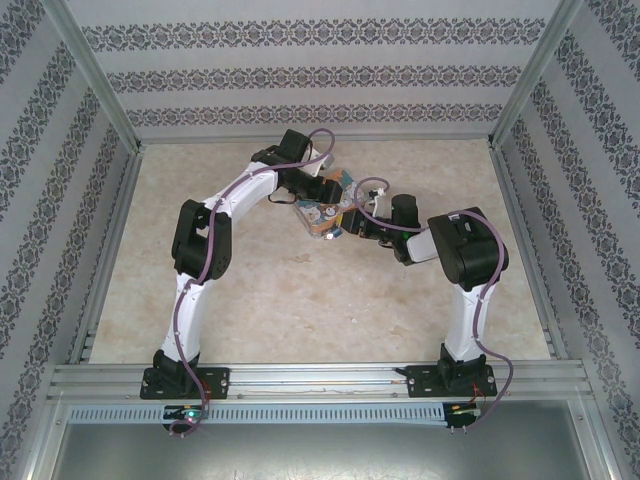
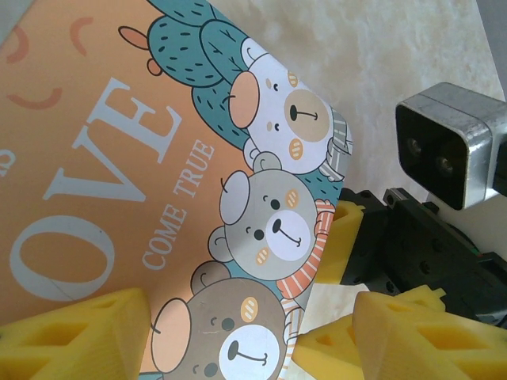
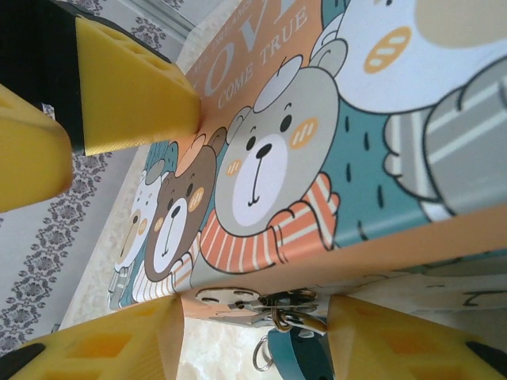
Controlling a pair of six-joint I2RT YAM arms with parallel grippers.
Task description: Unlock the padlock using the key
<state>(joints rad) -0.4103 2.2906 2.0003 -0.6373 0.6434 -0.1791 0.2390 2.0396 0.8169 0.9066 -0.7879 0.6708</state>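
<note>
The left claw [image 2: 253,324] stands wide, its yellow fingers [image 2: 71,336] set at either side of the picture tin [image 2: 119,158] and looking clamped on it; the far left of the tin is cut off. The padlock [image 3: 299,352] hangs from the clasp [image 3: 253,299] on the tin's front edge, its teal body cropped by the bottom of the right wrist view. The right claw [image 3: 255,328] is parted, one finger on each side of the padlock, touching neither. A small ring [image 3: 260,358] hangs beside the padlock; whether it carries the key I cannot tell. From above, both claws cover only part of the tin.
</note>
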